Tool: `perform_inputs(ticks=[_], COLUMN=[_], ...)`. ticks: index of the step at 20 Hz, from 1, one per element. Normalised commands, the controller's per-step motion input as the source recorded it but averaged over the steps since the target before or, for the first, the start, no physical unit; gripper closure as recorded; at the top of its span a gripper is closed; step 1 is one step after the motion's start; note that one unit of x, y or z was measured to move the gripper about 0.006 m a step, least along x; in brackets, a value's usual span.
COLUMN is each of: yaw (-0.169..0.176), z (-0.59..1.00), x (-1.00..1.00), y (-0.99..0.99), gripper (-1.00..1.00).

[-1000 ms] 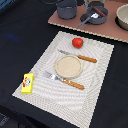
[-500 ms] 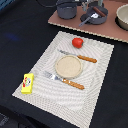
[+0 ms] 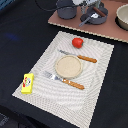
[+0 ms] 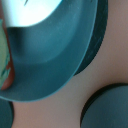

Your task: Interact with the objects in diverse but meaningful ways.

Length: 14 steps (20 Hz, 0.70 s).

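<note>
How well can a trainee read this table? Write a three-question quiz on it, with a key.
1. Which thing lies nearest the tomato? A) box B) knife C) fork
2. True or false: the plate lies between the knife and the fork.
3. Fill in: the box's colour is ____.

Key: 1 B; 2 true; 3 yellow.
</note>
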Motion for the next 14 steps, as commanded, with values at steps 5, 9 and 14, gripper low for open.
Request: perform_inputs(ticks=[5, 9, 14], yaw=[0.068, 0.058, 0.052], z=[-0.19, -0.11, -0.13], x=[-0.08, -0.1, -0.15], y=[0.0, 0.0, 0.0], gripper=[-1.0, -1.0, 1.0])
